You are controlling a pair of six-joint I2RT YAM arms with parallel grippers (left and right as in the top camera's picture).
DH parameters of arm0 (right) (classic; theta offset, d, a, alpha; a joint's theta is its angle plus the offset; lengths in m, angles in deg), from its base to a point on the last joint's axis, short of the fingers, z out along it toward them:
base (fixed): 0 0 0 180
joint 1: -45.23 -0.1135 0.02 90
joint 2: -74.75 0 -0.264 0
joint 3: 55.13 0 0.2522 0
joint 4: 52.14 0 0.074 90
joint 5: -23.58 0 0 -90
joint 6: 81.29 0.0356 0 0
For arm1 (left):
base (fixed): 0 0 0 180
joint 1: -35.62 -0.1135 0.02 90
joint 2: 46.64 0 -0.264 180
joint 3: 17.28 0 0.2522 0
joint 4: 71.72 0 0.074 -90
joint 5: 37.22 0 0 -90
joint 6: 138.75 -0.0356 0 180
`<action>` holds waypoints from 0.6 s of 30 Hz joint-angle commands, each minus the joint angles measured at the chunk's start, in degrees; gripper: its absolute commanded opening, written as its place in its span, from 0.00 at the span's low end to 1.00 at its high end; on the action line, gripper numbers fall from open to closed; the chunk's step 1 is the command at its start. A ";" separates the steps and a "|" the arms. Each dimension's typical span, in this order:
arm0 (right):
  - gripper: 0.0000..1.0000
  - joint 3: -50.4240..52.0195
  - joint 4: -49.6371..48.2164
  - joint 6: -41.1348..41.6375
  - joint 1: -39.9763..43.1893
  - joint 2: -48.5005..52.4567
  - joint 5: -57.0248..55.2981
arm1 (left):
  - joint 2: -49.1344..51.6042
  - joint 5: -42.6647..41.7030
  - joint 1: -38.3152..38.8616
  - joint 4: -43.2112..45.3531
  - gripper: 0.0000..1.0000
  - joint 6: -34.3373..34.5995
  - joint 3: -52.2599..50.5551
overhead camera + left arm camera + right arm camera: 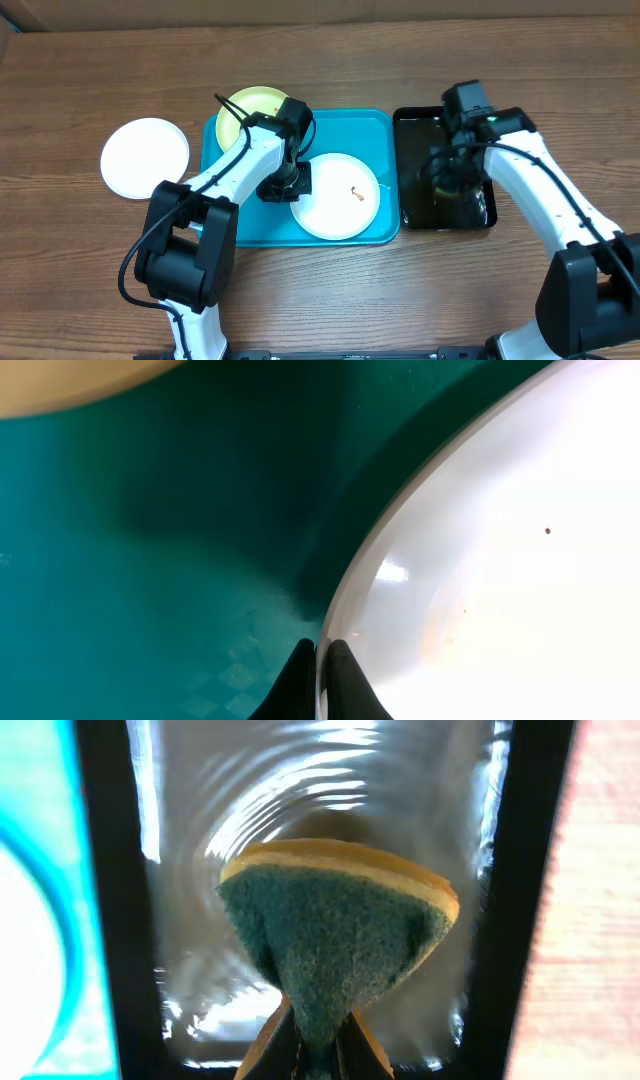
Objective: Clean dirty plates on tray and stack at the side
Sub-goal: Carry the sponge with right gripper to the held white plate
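Note:
The turquoise tray [375,130] holds a white plate [335,205] with a small brown smear and, at its back left, a pale yellow-green plate [250,105]. A second white plate [145,157] lies on the table left of the tray. My left gripper [297,182] is shut on the left rim of the white plate [480,560] in the tray [150,560]. My right gripper [447,185] is over the black tray [415,125], shut on a green and yellow sponge [335,930] above rippling water.
The glossy black tray [110,870] with water stands right of the turquoise tray. Wooden table [400,290] lies all around. The turquoise tray's edge shows at the left of the right wrist view [40,780].

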 commanded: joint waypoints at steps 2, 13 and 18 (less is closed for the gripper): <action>0.04 -2.23 -1.42 -5.44 -4.20 -1.14 7.50 | -0.87 -0.59 0.74 0.33 0.04 0.81 -0.48; 0.04 -2.45 -7.19 -4.33 -13.62 -0.33 7.30 | -0.85 -0.59 0.74 0.35 0.04 0.76 -0.48; 0.04 -2.40 -8.48 -2.34 -17.38 2.01 1.49 | -0.85 -0.59 0.74 0.39 0.04 0.79 -0.46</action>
